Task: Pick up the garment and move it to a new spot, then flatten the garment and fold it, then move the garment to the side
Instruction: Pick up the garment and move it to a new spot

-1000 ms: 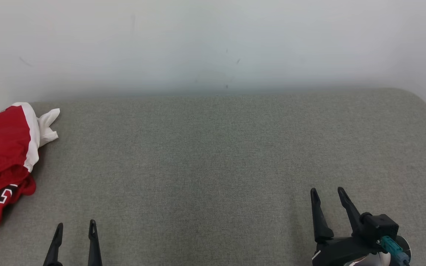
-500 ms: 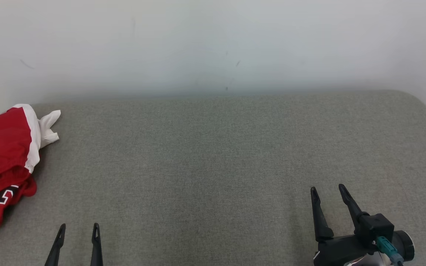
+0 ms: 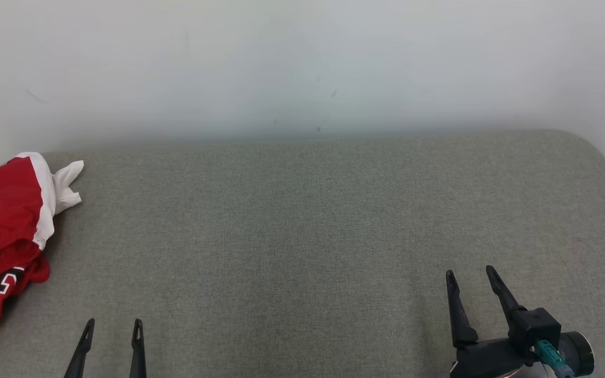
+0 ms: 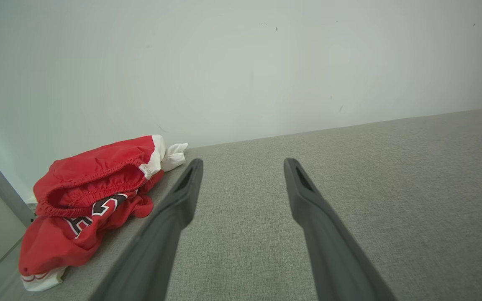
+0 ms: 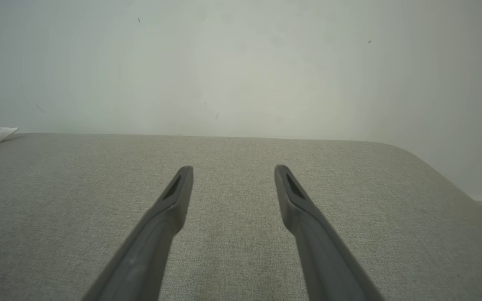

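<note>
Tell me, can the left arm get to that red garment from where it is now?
Probably yes. The red garment lies heaped at the left edge of the cushion, and nothing but bare grey fabric lies between it and the left arm's open jaws. It would likely need to swing leftward.

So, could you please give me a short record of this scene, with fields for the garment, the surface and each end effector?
garment: red with white trim and dark lettering, crumpled in a heap at the surface's left edge
surface: grey fabric, set against a pale wall
left end effector: open, holding nothing, to the right of the garment and apart from it
right end effector: open, holding nothing, over the right part of the surface
task state: garment not yet picked up
</note>
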Controlling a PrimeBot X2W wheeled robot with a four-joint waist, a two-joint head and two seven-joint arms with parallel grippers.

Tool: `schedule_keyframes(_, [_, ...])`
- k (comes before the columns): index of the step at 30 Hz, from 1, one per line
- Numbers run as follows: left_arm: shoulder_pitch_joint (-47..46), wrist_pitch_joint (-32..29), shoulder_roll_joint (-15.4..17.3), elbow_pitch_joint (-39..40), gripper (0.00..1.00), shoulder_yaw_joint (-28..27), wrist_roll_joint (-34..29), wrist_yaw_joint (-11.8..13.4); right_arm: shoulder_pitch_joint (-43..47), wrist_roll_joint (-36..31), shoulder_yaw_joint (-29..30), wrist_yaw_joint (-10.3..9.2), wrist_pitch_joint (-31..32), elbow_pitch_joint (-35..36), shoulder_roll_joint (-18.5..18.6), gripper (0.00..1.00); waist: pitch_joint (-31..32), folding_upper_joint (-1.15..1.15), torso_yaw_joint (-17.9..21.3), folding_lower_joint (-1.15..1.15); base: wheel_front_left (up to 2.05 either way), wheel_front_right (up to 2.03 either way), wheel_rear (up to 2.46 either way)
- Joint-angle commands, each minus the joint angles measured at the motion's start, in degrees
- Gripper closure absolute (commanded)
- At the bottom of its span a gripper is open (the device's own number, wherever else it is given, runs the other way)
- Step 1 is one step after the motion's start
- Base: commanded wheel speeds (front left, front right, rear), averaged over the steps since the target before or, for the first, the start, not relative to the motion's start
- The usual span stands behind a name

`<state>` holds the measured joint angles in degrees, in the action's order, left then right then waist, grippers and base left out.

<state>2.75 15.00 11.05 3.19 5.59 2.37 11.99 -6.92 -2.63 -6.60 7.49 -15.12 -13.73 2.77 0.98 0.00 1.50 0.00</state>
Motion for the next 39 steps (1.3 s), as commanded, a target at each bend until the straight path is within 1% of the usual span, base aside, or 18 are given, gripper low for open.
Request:
schedule_keyframes(1, [1.0, 0.3, 0.1, 0.1, 0.0, -0.3, -0.8, -0.1, 0.5, -0.1, 0.1, 0.0, -0.1, 0.0, 0.2, 0.0, 0.0, 0.0, 0.0, 0.0, 0.0, 0.0, 0.0])
schedule_keyframes(8, [0.8, 0.3, -0.3, 0.1, 0.0, -0.5, -0.8, -0.6, 0.6, -0.1, 0.4, 0.0, -0.1, 0.0, 0.2, 0.0, -0.3, 0.0, -0.2, 0.0, 0.0, 0.0, 0.0])
schedule_keyframes(11, [0.9, 0.3, -0.5, -0.3, 0.0, -1.0, -0.6, -0.3, 0.7, 0.2, 0.5, 0.01, -0.1, -0.1, 0.2, 0.0, -0.4, 0.0, -0.3, 0.0, 0.0, 0.0, 0.0])
schedule_keyframes(15, [0.8, 0.3, -0.5, -0.4, 0.0, -1.6, -0.2, -0.7, 1.1, 1.0, 0.8, 0.0, -0.1, 0.0, 0.2, 0.0, -0.4, 0.0, -1.4, 0.0, 0.0, 0.0, 0.0])
schedule_keyframes(18, [0.8, 0.3, -0.4, -0.4, 0.0, -2.0, -0.3, -0.5, 1.1, 1.2, 0.9, 0.01, -0.1, 0.0, 0.2, 0.0, -0.4, 0.0, -2.4, 0.0, 0.0, 0.0, 0.0])
schedule_keyframes(21, [0.7, 0.3, -0.5, -0.5, 0.0, -2.5, -0.4, -0.3, 1.3, 1.5, 0.8, 0.01, -0.1, -0.1, 0.2, 0.0, -0.5, 0.0, -4.2, 0.0, 0.0, 0.0, 0.0])
schedule_keyframes(26, [1.0, 0.3, -0.2, -0.9, 0.0, -4.0, 0.3, -0.2, 1.6, 2.1, 0.9, 0.01, -0.1, -0.3, 0.2, 0.0, -0.6, 0.0, -8.4, 0.0, 0.0, 0.0, 0.0])
schedule_keyframes(31, [1.4, 0.3, -0.5, -0.9, 0.0, -4.8, 0.2, -0.2, 1.6, 2.7, 0.7, 0.0, -0.1, -0.1, 0.2, 0.0, -1.1, 0.0, -12.7, 0.0, 0.0, 0.0, 0.0])
schedule_keyframes(35, [1.6, 0.3, -0.9, -0.9, 0.0, -6.2, 0.2, 0.6, 1.5, 2.8, 0.6, 0.01, -0.1, -0.3, 0.2, 0.0, -1.5, 0.0, -16.0, 0.0, 0.0, 0.0, 0.0])
schedule_keyframes(39, [1.9, 0.3, -1.1, -1.0, 0.0, -7.2, 0.6, 0.5, 1.2, 2.9, 0.3, 0.0, -0.1, 0.1, 0.2, 0.0, -1.7, 0.0, -19.2, 0.0, 0.0, 0.0, 0.0])
